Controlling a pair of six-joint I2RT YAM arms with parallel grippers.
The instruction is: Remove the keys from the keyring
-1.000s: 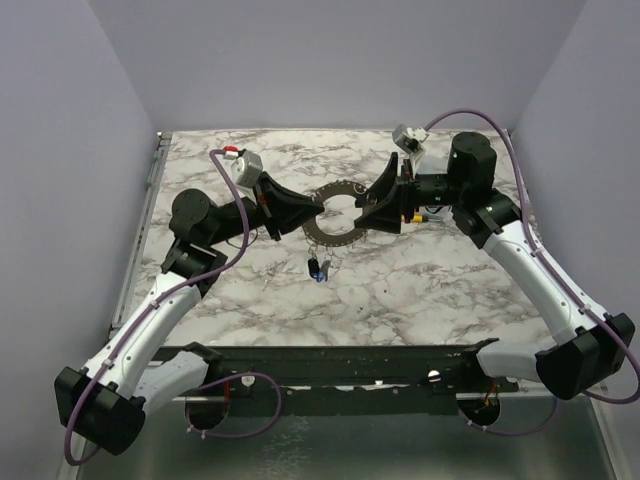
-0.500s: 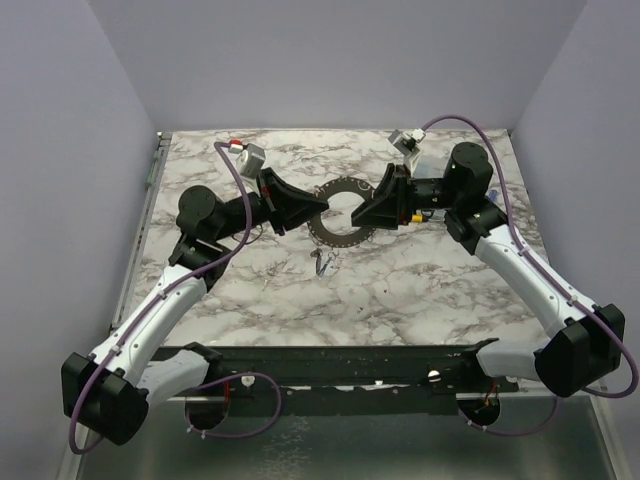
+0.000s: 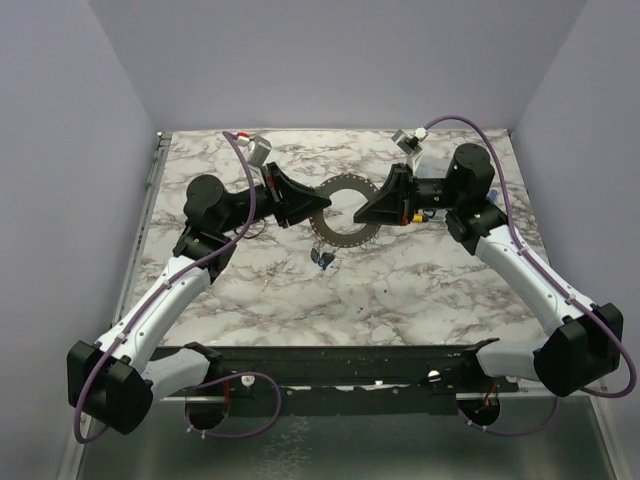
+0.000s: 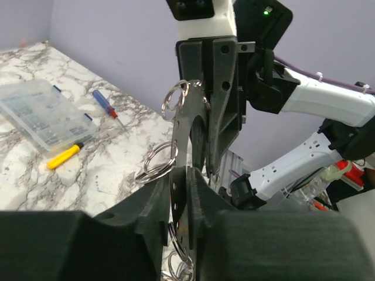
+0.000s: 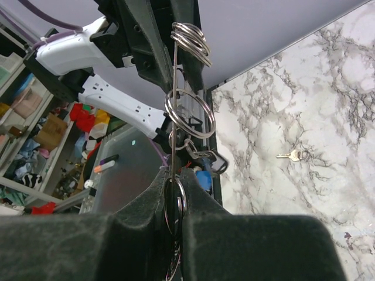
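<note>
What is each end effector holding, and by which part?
Only the right end effector clamps the keyring, by the right side of its rim; the left end effector is opening around the left side and holds nothing.

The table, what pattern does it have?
White marble with grey veins; the table shows best in the top external view.

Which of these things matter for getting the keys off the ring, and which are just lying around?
Job: keyring, keys, left pincer, right pincer, only the right one clamped on it.
Lying about: clear box, yellow-handled tool, blue-handled screwdriver.

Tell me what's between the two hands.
The big grey ring, clamped by the right hand only; the top view shows it.
</note>
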